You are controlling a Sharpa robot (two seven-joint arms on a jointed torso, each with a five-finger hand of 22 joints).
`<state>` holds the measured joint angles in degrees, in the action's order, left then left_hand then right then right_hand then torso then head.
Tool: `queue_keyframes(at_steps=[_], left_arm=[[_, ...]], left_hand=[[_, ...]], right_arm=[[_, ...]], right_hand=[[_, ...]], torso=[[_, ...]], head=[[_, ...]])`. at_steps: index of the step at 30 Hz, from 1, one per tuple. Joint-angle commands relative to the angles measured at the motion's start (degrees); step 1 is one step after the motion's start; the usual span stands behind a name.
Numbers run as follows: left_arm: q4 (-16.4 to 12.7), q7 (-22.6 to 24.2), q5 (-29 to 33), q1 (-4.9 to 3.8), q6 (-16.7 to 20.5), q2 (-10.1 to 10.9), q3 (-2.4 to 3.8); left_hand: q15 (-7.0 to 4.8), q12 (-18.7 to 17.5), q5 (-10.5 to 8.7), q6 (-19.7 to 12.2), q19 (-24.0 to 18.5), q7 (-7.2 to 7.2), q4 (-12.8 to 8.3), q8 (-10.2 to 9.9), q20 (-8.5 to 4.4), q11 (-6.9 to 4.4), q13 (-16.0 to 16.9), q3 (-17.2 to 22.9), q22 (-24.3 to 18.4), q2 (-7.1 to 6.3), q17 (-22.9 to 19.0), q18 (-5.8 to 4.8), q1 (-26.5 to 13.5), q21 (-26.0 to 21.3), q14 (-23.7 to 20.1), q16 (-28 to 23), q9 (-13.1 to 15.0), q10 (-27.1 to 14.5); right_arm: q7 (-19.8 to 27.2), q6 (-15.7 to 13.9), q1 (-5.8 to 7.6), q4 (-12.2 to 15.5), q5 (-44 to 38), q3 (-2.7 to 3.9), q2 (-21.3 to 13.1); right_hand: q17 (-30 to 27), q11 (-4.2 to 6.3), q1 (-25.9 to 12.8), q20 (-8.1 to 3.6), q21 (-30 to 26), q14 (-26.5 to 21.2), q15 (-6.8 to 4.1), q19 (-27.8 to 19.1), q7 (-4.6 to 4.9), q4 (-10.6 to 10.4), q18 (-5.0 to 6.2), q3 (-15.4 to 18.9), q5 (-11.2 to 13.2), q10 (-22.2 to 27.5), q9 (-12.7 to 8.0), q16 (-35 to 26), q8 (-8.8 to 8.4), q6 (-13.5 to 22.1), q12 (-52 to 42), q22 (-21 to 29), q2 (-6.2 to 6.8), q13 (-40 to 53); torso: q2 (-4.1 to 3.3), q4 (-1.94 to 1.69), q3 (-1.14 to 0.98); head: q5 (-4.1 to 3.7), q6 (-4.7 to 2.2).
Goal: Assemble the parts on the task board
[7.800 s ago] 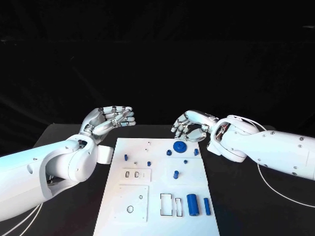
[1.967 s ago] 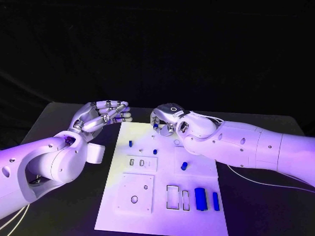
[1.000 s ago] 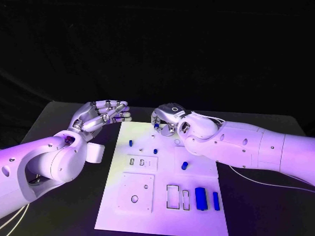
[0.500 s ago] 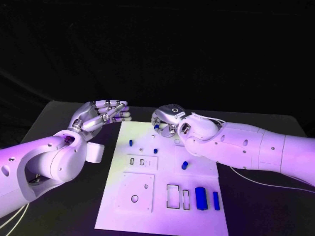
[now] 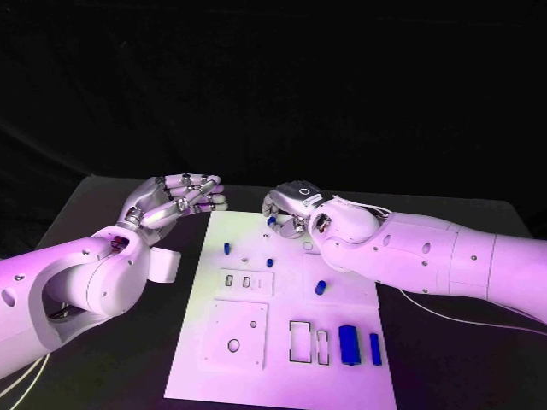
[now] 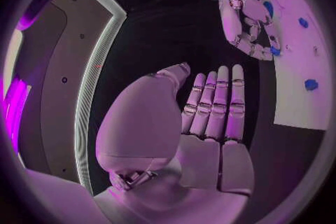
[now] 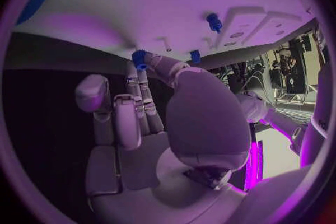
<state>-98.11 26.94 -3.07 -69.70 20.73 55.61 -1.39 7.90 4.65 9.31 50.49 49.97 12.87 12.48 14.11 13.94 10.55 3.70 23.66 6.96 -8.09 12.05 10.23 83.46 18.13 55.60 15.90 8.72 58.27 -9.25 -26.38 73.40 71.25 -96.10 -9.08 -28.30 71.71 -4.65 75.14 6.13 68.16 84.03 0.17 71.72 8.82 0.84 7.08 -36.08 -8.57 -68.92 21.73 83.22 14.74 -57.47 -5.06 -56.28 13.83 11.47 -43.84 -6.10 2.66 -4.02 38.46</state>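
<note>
we saw the right hand [image 5: 292, 212] pinch a blue gear [image 7: 140, 59] over the task board [image 5: 286, 342]; the left hand [image 5: 179, 198] hovered empty, fingers apart.

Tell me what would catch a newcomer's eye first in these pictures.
Most likely the right hand, bent over the far end of the white task board and pinching a small blue gear at its fingertips. Next, the left hand, raised beside the board's far left corner, holding nothing. Then two blue bars lying at the board's near right.
</note>
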Motion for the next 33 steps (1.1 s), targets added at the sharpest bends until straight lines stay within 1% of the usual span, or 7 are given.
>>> queue_keyframes(at_steps=[1, 10, 17, 23, 29, 32, 33], left_arm=[[-0.08, 0.28, -0.22, -0.08, -0.95, -0.03, 0.06], [-0.04, 0.22, -0.21, -0.08, -0.95, 0.04, 0.06], [0.19, 0.24, -0.21, -0.08, -0.95, 0.3, 0.05], [0.73, 0.28, -0.13, -0.08, -0.92, 0.64, 0.04], [1.46, 0.37, -0.09, -0.07, -1.13, 0.51, 0.03], [1.77, 0.4, -0.09, -0.06, -1.23, 0.36, 0.03], [1.85, 0.4, -0.09, -0.06, -1.26, 0.32, 0.03]], left_hand=[[0.27, -0.18, -0.38, -0.45, 0.02, 1.19, 0.05, -0.36, 0.33, 0.26, 0.02, 0.29, -0.08, -0.23, 0.09, 0.22, -0.3, -0.03, -0.03, -0.21, -0.07, 0.07], [0.29, -0.4, -0.4, -0.5, 0.01, 1.2, -0.02, -0.4, 0.36, 0.28, 0.03, 0.43, -0.15, -0.29, 0.2, 0.22, -0.42, -0.07, -0.06, -0.33, -0.09, 0.1], [0.29, -0.4, -0.4, -0.5, 0.01, 1.2, -0.02, -0.4, 0.36, 0.28, 0.03, 0.43, -0.15, -0.29, 0.2, 0.22, -0.42, -0.07, -0.06, -0.33, -0.09, 0.1], [0.29, -0.4, -0.4, -0.5, 0.01, 1.2, -0.02, -0.4, 0.36, 0.28, 0.03, 0.43, -0.15, -0.29, 0.2, 0.22, -0.42, -0.07, -0.06, -0.33, -0.09, 0.1], [0.3, -0.47, -0.41, -0.51, 0.0, 1.2, -0.03, -0.41, 0.37, 0.29, 0.04, 0.47, -0.18, -0.3, 0.24, 0.23, -0.49, -0.08, -0.06, -0.37, -0.1, 0.11], [0.3, -0.47, -0.41, -0.51, 0.0, 1.2, -0.03, -0.41, 0.37, 0.29, 0.04, 0.47, -0.18, -0.3, 0.24, 0.23, -0.49, -0.08, -0.06, -0.37, -0.1, 0.11], [0.3, -0.47, -0.41, -0.51, 0.0, 1.2, -0.03, -0.41, 0.37, 0.29, 0.04, 0.47, -0.18, -0.3, 0.24, 0.23, -0.49, -0.08, -0.06, -0.37, -0.1, 0.11]], right_arm=[[-0.04, 0.45, -0.04, -0.14, -0.03, -0.04, 0.03], [0.09, 0.69, -0.04, 0.51, 0.52, -0.04, -0.75], [-2.57, -1.73, 0.02, 6.65, 2.01, 0.08, -6.84], [-5.76, -3.56, 0.86, 14.61, 6.72, 0.38, -15.29], [-7.52, -1.8, 2.02, 20.95, 15.93, 0.55, -22.85], [-8.09, 0.57, 2.26, 21.52, 19.6, 0.56, -24.6], [-8.14, 1.25, 2.29, 21.39, 20.5, 0.56, -24.85]], right_hand=[[-2.9, -1.29, -1.2, 0.7, -2.5, 1.77, 1.17, -2.19, 0.83, -0.88, 0.35, 0.57, 1.17, 4.82, -0.14, -1.38, -1.6, 2.37, 1.59, 3.08, 1.32, -1.89], [-7.97, -2.09, 3.44, 1.6, -8.46, 0.7, 1.72, -4.2, 1.14, -4.08, 1.43, 16.68, 0.08, 10.87, -1.12, -3.73, -5.91, 5.27, 0.49, 8.76, -1.22, -5.49], [-6.67, -1.68, 4.6, 1.35, -7.09, 1.21, 1.38, -2.29, 1.08, -6.18, 1.0, 18.23, -2.02, 7.52, -1.29, -2.94, -6.32, 3.93, -1.46, 6.44, -1.77, -5.77], [-3.42, -1.19, 3.31, 1.07, -4.29, 2.08, 1.06, 0.05, 1.23, -8.92, 0.28, 16.88, -2.34, 2.1, -1.29, -1.1, -6.22, 1.76, -2.88, 2.47, -0.43, -6.01], [0.28, 1.01, 3.72, -0.38, -1.49, 2.82, -0.69, 1.98, -0.35, -11.13, -0.37, 14.84, -2.31, -6.94, -1.3, 0.78, -6.58, 1.61, -5.95, -1.51, 1.71, -3.92], [1.47, 2.58, 4.74, -2.24, -0.66, 2.96, -2.56, 2.47, -1.87, -11.61, -0.66, 21.37, -4.47, -9.3, -0.49, 1.45, -5.97, 3.05, -13.09, -3.0, 0.88, 3.9], [2.11, 2.55, 4.94, -2.04, -0.26, 3.08, -2.06, 2.76, -1.52, -11.77, -0.84, 22.58, -4.07, -11.01, -0.38, 1.67, -5.95, 3.63, -15.65, -3.66, 1.73, 5.98]], torso=[[-0.01, 0.01, 0.02], [0.03, -0.02, 0.06], [0.16, 0.32, -0.07], [0.41, 1.17, -0.3], [0.64, 1.9, -0.74], [0.73, 2.1, -0.92], [0.74, 2.2, -0.98]], head=[[-0.07, -0.05], [-0.08, 0.02], [0.13, -0.1], [0.24, -0.42], [0.11, -0.61], [0.12, -0.72], [0.17, -0.71]])
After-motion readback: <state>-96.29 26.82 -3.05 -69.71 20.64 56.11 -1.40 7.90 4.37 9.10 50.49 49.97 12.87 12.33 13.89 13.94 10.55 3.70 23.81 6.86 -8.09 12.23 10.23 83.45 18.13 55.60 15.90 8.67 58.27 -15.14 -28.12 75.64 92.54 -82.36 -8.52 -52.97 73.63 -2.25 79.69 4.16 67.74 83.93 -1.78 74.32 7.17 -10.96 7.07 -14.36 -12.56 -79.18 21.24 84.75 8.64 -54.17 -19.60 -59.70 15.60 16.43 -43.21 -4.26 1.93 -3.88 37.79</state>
